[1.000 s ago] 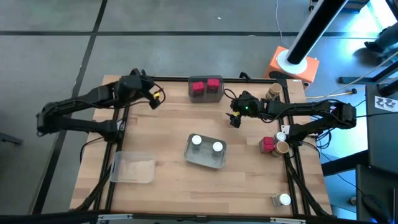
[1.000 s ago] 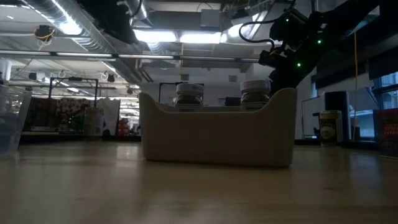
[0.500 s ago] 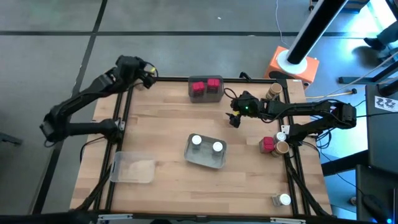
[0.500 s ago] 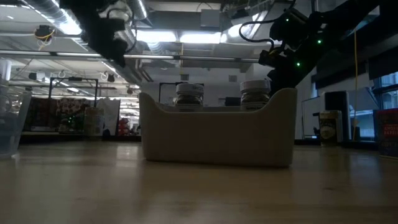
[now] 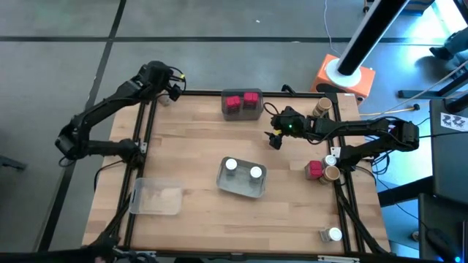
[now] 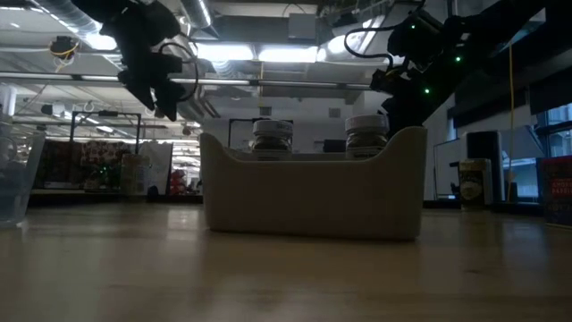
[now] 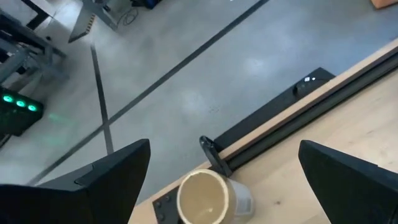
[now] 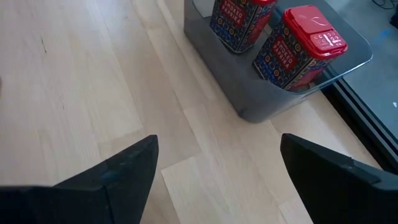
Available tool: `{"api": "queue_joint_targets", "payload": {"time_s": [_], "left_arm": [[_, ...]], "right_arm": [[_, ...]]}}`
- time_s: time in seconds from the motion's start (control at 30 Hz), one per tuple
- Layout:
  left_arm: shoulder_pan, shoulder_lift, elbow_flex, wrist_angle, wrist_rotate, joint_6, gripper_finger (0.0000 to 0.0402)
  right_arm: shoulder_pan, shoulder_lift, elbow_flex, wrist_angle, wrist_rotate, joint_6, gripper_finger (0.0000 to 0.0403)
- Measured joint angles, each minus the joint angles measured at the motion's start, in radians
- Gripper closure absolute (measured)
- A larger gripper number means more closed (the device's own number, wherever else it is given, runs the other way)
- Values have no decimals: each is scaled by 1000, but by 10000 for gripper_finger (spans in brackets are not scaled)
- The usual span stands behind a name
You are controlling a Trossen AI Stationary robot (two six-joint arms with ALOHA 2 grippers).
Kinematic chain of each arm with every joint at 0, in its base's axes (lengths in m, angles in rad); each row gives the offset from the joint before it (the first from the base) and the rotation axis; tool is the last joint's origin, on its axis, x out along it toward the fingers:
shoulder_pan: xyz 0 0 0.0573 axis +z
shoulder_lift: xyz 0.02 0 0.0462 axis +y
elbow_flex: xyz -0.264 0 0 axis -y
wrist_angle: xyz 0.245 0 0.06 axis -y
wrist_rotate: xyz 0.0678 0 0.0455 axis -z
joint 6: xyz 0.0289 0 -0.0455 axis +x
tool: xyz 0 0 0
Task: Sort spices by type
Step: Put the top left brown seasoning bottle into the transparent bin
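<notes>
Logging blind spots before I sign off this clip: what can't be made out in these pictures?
- Clear tray, high view: whether it holds anything is too faint to tell.
- White-topped jars, low view: the grey tray's wall hides their lower parts.
- Tan-topped jar, left wrist view: the bottom edge cuts it off.
- Jar at the table's near right corner, high view: too small to tell if it stands or lies.

Setting: robotics lab or workshop hall. Evidence: bare concrete floor (image 5: 219, 22) around the wooden table (image 5: 197, 157), ceiling strip lights (image 6: 286, 54), exposed ducting, equipment shelving (image 6: 89, 170) behind.
</notes>
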Motion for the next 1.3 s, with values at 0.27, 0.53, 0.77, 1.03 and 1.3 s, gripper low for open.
{"api": "queue_joint_targets", "payload": {"time_s": [0.27,0.53,0.77,1.03,1.3], "left_arm": [[-8,78,18,-22,0,-116,5],[-6,270,201,-295,-10,-243,15],[48,426,320,-467,-99,-284,23],[78,511,327,-460,-116,-288,29],[72,577,327,-461,-221,-244,45]], "right_arm": [[0,0,0,2,0,0,65],[0,0,0,2,2,-3,65],[0,0,0,1,1,-2,65],[0,0,0,1,1,-1,65],[0,0,0,1,0,-1,65]]}}
